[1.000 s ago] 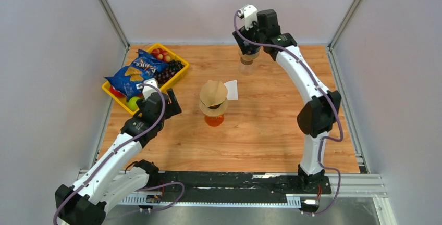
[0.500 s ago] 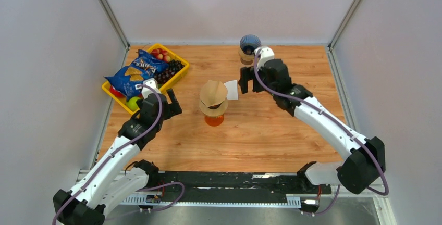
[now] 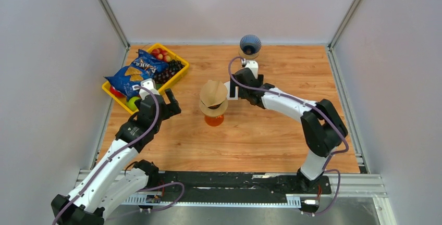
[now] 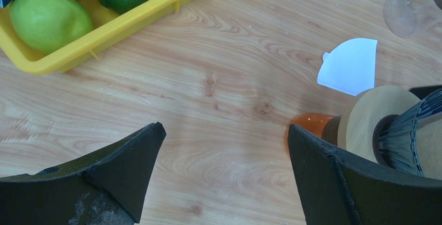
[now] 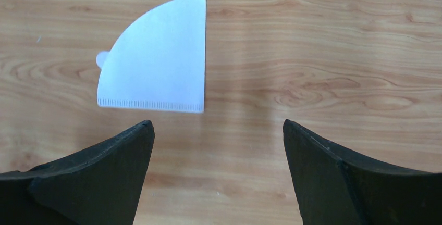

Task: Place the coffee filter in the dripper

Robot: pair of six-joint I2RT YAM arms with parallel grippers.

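I'm at the pickup: my right gripper [image 5: 217, 127] hovers by the coffee filter [image 5: 156, 58], fingers spread wide, the filter lying flat just right of the dripper [image 3: 213, 99]. Next, I reckon, I must lower and pinch its thin edge; my left gripper [image 4: 224, 131], also spread, waits left of the dripper
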